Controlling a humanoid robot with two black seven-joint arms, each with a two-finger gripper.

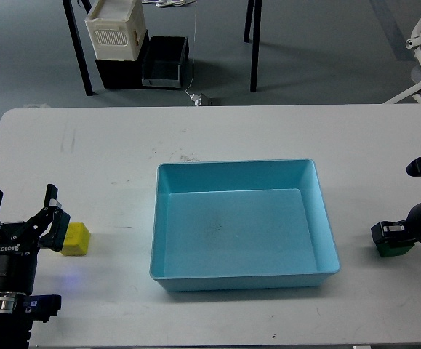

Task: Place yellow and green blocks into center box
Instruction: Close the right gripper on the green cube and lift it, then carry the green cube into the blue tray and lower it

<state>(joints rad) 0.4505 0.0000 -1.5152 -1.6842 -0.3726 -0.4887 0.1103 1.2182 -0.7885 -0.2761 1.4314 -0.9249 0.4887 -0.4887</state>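
Black arms, ROBOTIQ-marked left gripper (21, 211) with black fingers (52, 196), silver-ringed wrists.

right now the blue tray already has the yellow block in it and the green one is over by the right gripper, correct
Not quite. The head view shows the blue tray with no block in it; the yellow block sits on the white table to the tray's left, just beside the left gripper. The rest holds: the green block is over by the right gripper, right of the tray.

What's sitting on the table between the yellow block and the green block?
The light blue tray, empty, lies between the yellow block and the green block in the head view.
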